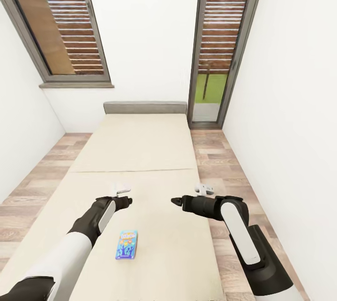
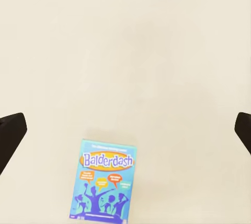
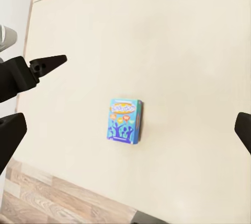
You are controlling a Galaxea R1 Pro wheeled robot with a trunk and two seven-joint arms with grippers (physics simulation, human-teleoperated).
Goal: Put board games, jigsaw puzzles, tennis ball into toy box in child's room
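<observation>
Readable writing: "Balderdash" in white-and-yellow letters across the lid of the board game (image 2: 104, 185); the smaller print in its speech bubbles is too small to read.
Board games counted: one, a small blue box with cartoon silhouettes and orange bubbles.
Where it lies: flat on the beige mattress of the bed (image 1: 135, 151), on the near half, this side of the seam, nearer the robot's left arm than its right.
Box seen from the right wrist: same blue lid, a darker blue edge showing along one long side (image 3: 124, 121).
Left end effector (image 1: 125, 194): above the mattress, beyond the game box and apart from it; in the left wrist view its two dark fingers sit at opposite edges with the box between them, so spread wide and holding nothing.
Right end effector (image 1: 187, 197): over the mattress near the bed's right edge, well apart from the box; fingers (image 3: 10, 135) likewise spread, empty.
Windows: two tall dark-framed ones (image 1: 61, 25), slatted wooden fence outside.
Floor: wood planks (image 1: 220, 160) on both sides of the bed.
</observation>
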